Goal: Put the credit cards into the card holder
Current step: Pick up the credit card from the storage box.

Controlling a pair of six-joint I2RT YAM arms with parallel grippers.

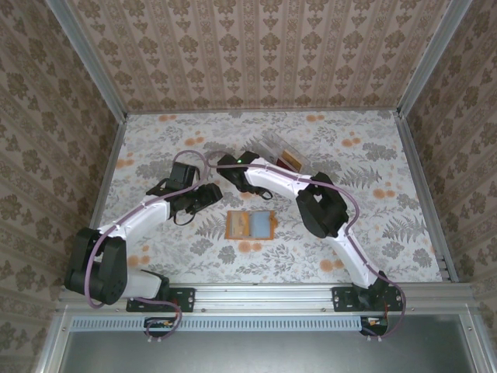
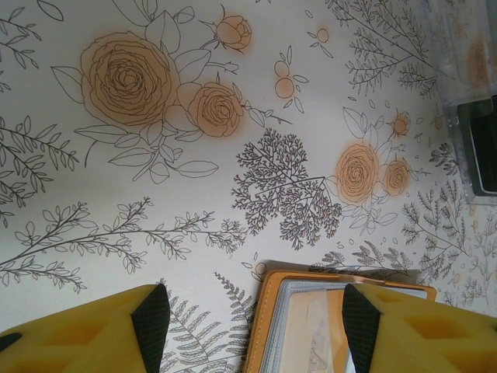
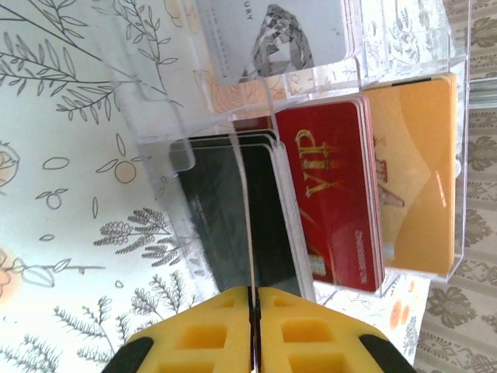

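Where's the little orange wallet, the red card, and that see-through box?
wallet (image 1: pixel 250 224): overhead view, its middle.
red card (image 3: pixel 330 194): right wrist view, its front face by the gold lettering.
see-through box (image 3: pixel 460 155): right wrist view, its right-hand wall.
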